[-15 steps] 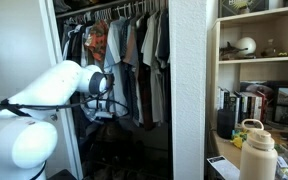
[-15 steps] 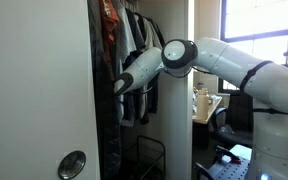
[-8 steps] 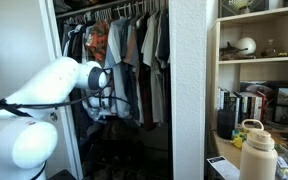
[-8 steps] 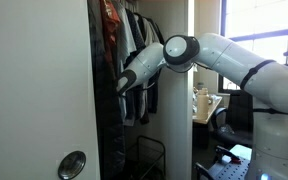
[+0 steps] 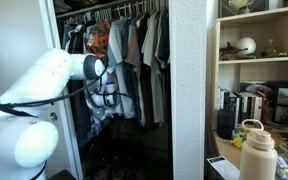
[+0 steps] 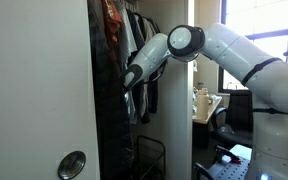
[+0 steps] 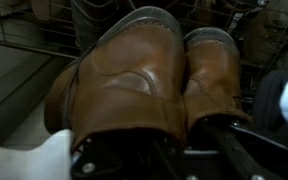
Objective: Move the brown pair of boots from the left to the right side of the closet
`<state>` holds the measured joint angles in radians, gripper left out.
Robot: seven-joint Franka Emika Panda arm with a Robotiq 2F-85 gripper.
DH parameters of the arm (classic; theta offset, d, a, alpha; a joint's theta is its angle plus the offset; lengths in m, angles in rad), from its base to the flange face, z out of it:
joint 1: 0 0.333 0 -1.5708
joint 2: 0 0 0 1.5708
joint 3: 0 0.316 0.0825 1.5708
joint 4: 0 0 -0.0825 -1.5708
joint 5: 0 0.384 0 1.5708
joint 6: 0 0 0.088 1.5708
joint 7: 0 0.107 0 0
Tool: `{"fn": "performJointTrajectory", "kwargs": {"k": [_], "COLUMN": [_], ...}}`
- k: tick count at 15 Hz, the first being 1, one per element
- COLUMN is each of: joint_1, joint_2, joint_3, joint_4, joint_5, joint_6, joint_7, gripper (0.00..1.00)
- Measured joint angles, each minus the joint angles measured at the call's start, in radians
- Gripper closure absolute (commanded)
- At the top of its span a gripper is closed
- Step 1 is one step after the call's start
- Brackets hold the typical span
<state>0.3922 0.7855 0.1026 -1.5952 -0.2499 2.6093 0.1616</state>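
The brown pair of boots (image 7: 144, 80) fills the wrist view, toes pointing away, side by side. My gripper (image 7: 174, 150) is shut on the boots' upper edges at the bottom of that view. In both exterior views the gripper (image 5: 102, 98) (image 6: 127, 85) hangs raised inside the closet's opening, level with the hanging clothes. The boots are dark and hard to make out there.
Hanging clothes (image 5: 134, 50) fill the closet rail just behind the arm. A white closet wall (image 6: 44, 90) stands close beside the gripper. A wire rack (image 6: 149, 155) sits low in the closet. A bookshelf (image 5: 259, 90) and a bottle (image 5: 256, 150) stand outside.
The arm has risen and swung upward inside the closet, carrying the gripper higher beside the clothes.
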Motion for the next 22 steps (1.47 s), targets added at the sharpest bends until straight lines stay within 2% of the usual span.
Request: {"fn": "performJointTrajectory", "kwargs": {"k": [7, 11, 16, 22], "joint_1": [-0.008, -0.059, -0.185, -0.359], "joint_2": [-0.127, -0.192, -0.252, -0.278], "joint_3": [-0.116, -0.140, -0.126, -0.021], "joint_4": [-0.152, -0.227, -0.291, -0.313], "joint_5": [-0.001, -0.001, 0.013, 0.108], "joint_6": [0.012, 0.012, -0.002, -0.109], "joint_7": [0.040, 0.028, -0.118, -0.427], "gripper": [0.97, 0.97, 0.97, 0.97]}}
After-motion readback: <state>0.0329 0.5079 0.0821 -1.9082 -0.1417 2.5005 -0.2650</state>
